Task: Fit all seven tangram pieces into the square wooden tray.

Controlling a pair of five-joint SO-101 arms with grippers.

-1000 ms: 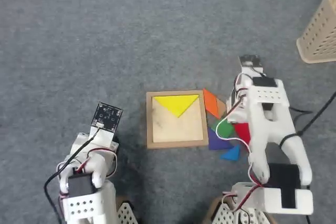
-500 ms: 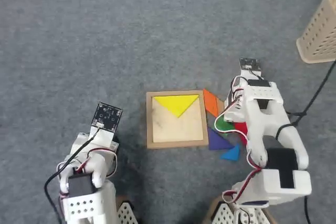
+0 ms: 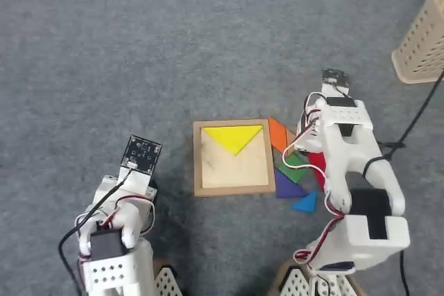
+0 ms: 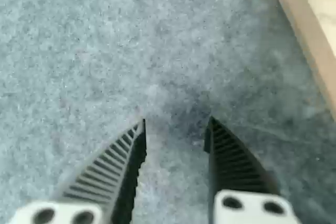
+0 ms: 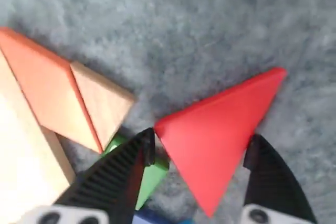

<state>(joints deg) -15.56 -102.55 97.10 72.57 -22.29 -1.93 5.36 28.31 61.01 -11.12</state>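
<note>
While right end effector straddles red triangle, tray holds yellow triangle.

Seven tangram pieces — one wooden tray — two arms.

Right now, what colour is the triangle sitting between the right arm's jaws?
Red. The triangle shows best in the right wrist view.

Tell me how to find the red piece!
Find the square wooden tray in the middle of the grey carpet; loose coloured pieces lie beside it, under the right arm. The red triangle lies between the right gripper's open fingers, on the far side of the green piece from the tray. It is the only red piece there.
</note>
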